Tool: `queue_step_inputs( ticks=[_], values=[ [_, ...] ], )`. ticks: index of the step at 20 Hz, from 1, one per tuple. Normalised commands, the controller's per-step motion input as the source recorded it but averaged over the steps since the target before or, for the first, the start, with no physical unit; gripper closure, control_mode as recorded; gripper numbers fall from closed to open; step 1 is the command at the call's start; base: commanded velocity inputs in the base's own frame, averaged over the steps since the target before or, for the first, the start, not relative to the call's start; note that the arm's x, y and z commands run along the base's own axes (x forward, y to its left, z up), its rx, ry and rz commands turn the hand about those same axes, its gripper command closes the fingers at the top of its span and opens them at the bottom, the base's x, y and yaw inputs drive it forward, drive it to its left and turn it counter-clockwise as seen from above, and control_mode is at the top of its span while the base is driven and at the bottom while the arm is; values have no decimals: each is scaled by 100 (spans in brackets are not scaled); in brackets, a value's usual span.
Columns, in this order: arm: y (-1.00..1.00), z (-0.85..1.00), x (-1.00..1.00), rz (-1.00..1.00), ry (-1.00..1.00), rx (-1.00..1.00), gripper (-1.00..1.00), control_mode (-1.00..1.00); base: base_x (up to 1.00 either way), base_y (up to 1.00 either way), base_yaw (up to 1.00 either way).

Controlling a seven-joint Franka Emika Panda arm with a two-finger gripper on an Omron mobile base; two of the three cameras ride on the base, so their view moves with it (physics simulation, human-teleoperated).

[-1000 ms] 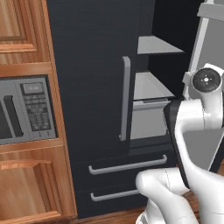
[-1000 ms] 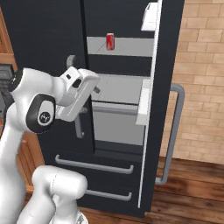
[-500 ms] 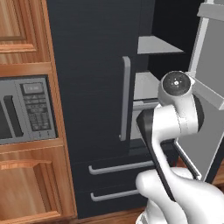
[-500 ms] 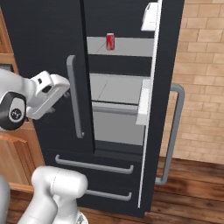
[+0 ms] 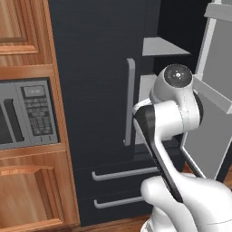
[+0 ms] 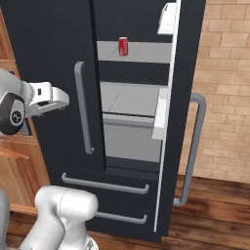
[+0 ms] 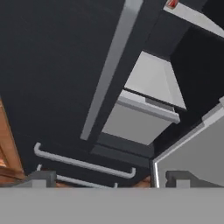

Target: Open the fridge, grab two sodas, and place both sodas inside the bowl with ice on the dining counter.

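The black fridge (image 6: 53, 44) has its right door (image 6: 188, 73) swung wide open and its left door (image 5: 90, 68) shut. One red soda (image 6: 123, 46) stands upright on the upper grey shelf; it is a red speck at the top edge of the hand view (image 7: 173, 4). My gripper (image 6: 65, 100) hangs in front of the shut left door, left of its long grey handle (image 6: 84, 107) and well below and left of the can. Its jaws stand wide apart and hold nothing, and the fingertips (image 7: 42, 179) frame the fridge's lower drawer handles. The bowl with ice and the dining counter are out of view.
A grey built-in microwave (image 5: 27, 113) sits in wooden cabinets left of the fridge. Two drawer handles (image 6: 105, 185) run below the doors. The open door carries white bins (image 6: 160, 119) and a curved handle (image 6: 194, 146). A brick wall (image 6: 227, 88) lies to the right.
My arm has swung left. The hand has left the front of the open compartment and now sits before the shut left door. The jaws stayed open.
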Motion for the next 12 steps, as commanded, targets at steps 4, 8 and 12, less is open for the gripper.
queue_step_inputs(
  ticks=[4,8,12],
  values=[
    [7,-1,40,-7,-10,34,-100,-100,0,0,0],
    [3,-2,52,-1,-13,10,-100,-100,0,0,0],
    [5,0,74,0,-6,1,-100,-100,0,0,0]
  ],
)
